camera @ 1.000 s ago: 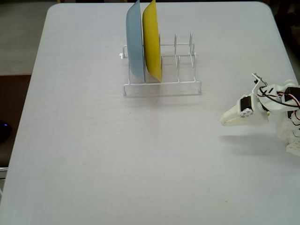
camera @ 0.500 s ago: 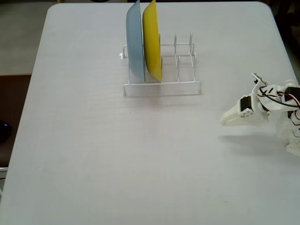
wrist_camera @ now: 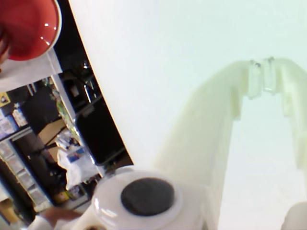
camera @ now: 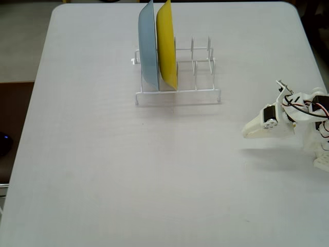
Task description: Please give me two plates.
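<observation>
White desk (camera: 128,175), fixed view: wire rack (camera: 177,77) upper centre holds a blue plate (camera: 148,46) and a yellow plate (camera: 167,43) upright, side by side in its left slots – right slots free. Arm at right edge, jaws (camera: 249,134) closed, empty, low over the desk, well apart from the rack. Wrist view: tips meet at upper right (wrist_camera: 262,76), nothing between. Orange plate (wrist_camera: 29,26) shows upper left, beyond the desk edge. Cream plate not seen in either view.
</observation>
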